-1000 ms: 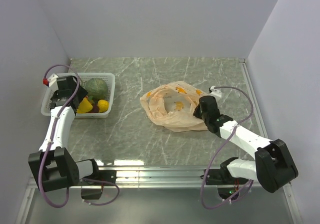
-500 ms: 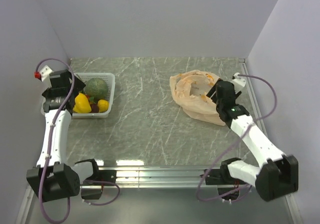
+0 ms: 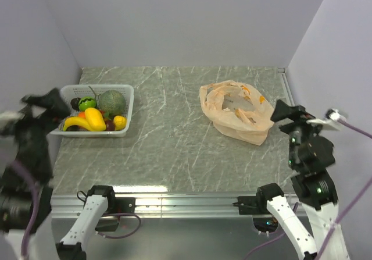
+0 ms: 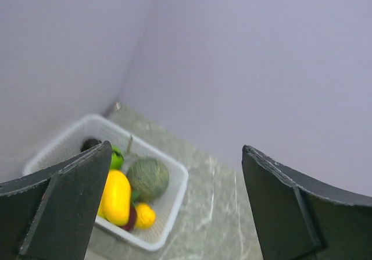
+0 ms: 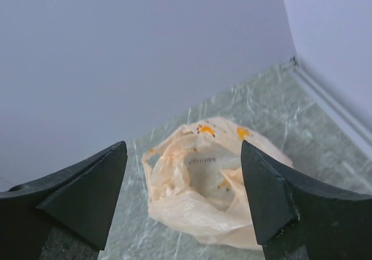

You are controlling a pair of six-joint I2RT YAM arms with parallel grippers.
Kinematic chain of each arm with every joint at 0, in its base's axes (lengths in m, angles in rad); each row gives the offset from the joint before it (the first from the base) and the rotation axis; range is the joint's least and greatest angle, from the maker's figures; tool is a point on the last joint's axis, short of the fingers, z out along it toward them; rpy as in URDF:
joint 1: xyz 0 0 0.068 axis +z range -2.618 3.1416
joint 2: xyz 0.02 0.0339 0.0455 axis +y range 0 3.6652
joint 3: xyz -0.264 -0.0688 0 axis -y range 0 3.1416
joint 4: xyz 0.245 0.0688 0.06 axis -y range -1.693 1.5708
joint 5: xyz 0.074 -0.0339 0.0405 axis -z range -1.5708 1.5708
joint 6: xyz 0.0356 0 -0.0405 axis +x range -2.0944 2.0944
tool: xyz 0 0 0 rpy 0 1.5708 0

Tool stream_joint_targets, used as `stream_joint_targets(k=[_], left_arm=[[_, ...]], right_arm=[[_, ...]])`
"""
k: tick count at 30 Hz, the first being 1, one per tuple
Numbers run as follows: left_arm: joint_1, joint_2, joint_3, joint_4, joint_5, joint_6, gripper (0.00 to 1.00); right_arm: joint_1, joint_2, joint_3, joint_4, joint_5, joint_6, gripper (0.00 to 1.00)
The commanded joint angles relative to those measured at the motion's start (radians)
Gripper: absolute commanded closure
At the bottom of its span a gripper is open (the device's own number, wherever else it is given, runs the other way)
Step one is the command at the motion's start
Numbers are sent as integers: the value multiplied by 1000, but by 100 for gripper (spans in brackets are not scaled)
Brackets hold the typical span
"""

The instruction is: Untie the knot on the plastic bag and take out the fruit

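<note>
Now both pairs of jaws gape empty; the plastic bag (image 3: 238, 117) lies at three o'clock, fruit (image 3: 88, 122) at nine.

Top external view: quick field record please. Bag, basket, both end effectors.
bag: thin translucent pale-orange plastic bag, lying on grey marbled table, right of centre
bag state: mouth gaping, untied
basket: white plastic mesh basket, far left
in basket: grey-green melon, bright green round fruit, plump yellow fruit, small round yellow fruit
left end effector: open, empty
right end effector: open, empty, facing bag
</note>
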Motion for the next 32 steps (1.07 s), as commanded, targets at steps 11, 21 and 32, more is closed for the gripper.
stream_joint_targets(k=[11, 21, 32], left_arm=[[-129, -336, -220, 28, -451, 57, 1], [-146, -487, -434, 277, -411, 108, 1], [-146, -459, -486, 301, -420, 98, 1]], right_arm=[[-2, -269, -82, 65, -49, -174, 7], [-2, -263, -115, 92, -53, -186, 4], [-2, -223, -121, 106, -62, -182, 2]])
